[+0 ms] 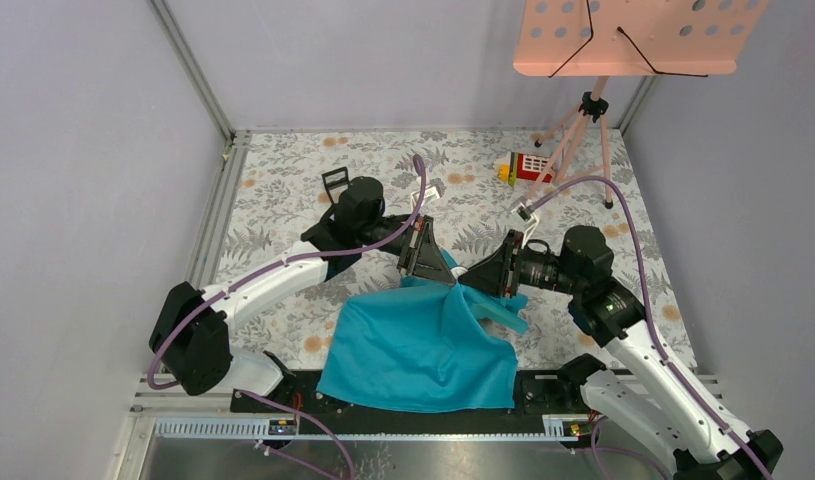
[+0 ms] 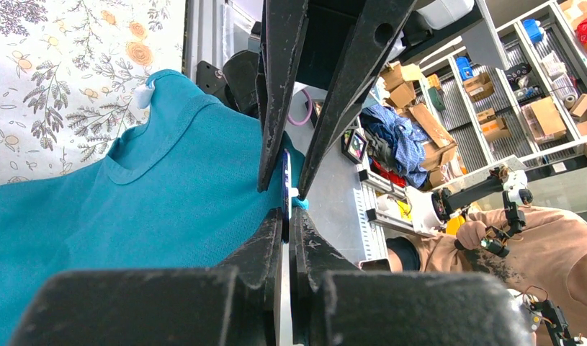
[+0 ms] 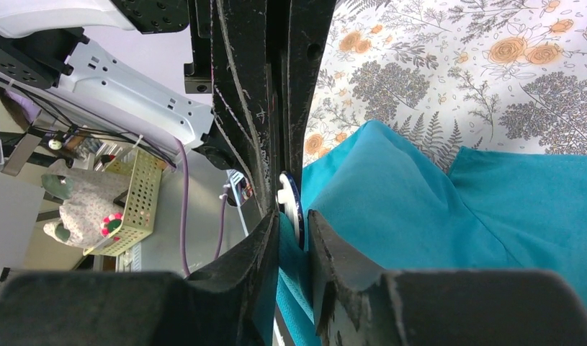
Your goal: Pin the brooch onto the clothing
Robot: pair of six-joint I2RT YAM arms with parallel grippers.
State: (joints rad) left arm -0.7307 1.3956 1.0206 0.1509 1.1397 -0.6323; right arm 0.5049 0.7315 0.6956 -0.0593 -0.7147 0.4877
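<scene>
**Two grippers meet nose to nose at a raised fold of the shirt, the brooch between them**

The teal short-sleeved cloth T-shirt (image 1: 413, 350) lies on the flower-printed tablecloth (image 1: 283, 190). Its near part is draped over the black base rail (image 1: 553, 385) between the arms. One part of it is drawn up into a peak at mid-table, where both arms reach in from opposite sides.

The left gripper (image 2: 287, 223) has its jaws closed to a thin slit. The small round dark-blue brooch (image 3: 294, 205) is seen edge-on with a white hub on its back. It sits in that slit, against the raised cloth.

The right gripper (image 3: 294, 220) points straight at the left one. Its jaws are narrow, with a fold of teal cloth and the rim of the brooch lying between them. From these close views I cannot tell whether its pads actually press on either.

In the left wrist view the shirt's neckline and its small white neck label (image 2: 142, 94) lie off to the side of the grippers.

Further back on the table stand a small black square frame (image 1: 335, 181) and a red-and-yellow toy block (image 1: 528, 166). A pink perforated music stand (image 1: 633, 35) stands over the far right corner.
</scene>
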